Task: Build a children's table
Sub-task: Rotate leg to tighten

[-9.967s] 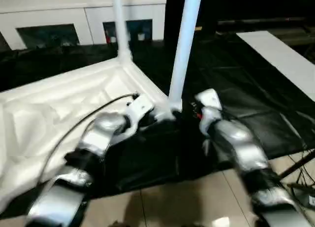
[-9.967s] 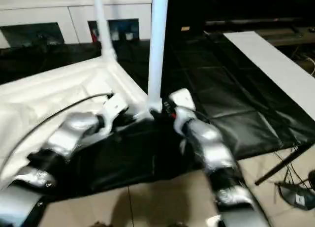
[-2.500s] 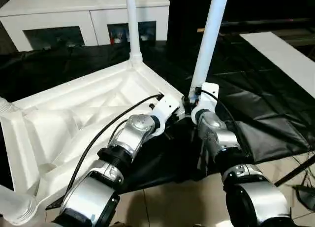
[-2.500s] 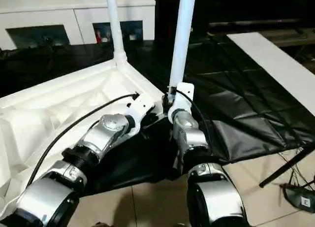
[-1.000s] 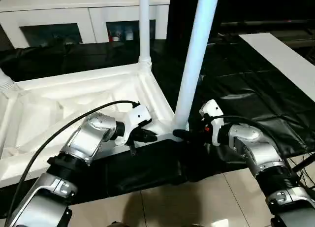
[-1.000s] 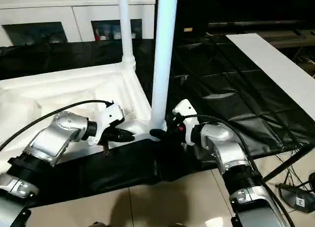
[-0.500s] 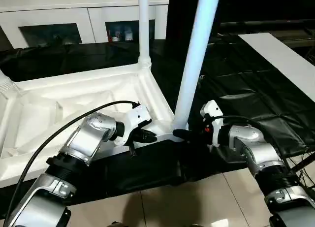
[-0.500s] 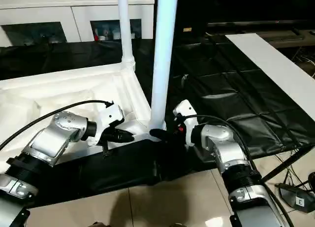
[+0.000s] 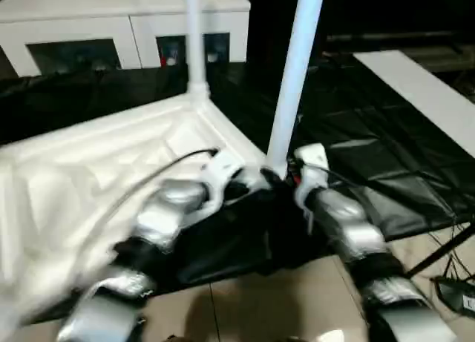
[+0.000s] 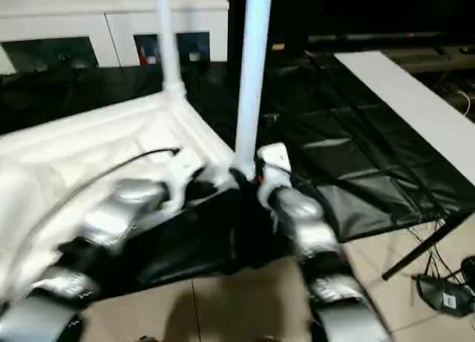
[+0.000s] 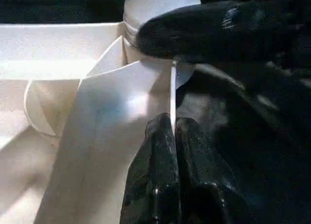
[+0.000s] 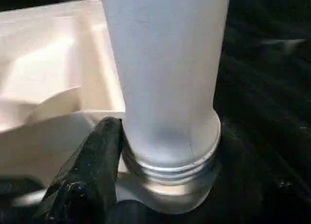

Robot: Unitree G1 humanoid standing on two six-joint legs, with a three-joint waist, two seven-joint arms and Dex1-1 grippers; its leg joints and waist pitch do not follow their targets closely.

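A low white cabinet with dark glass-fronted compartments [image 9: 111, 30] stands at the far side; 2 compartments are visible, and small red and white items sit in the right one. Crinkled black plastic sheeting [image 9: 356, 156] covers a table ahead of it. A long flat white panel [image 9: 423, 90] lies on the sheeting at right. Beige floor tiles [image 9: 260, 305] show nearest the camera. A dark stand leg with cables [image 9: 445, 260] sits at lower right.

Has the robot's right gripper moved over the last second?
Yes. The right gripper has turned a little and partly closed its fingers beside the white round leg's base.
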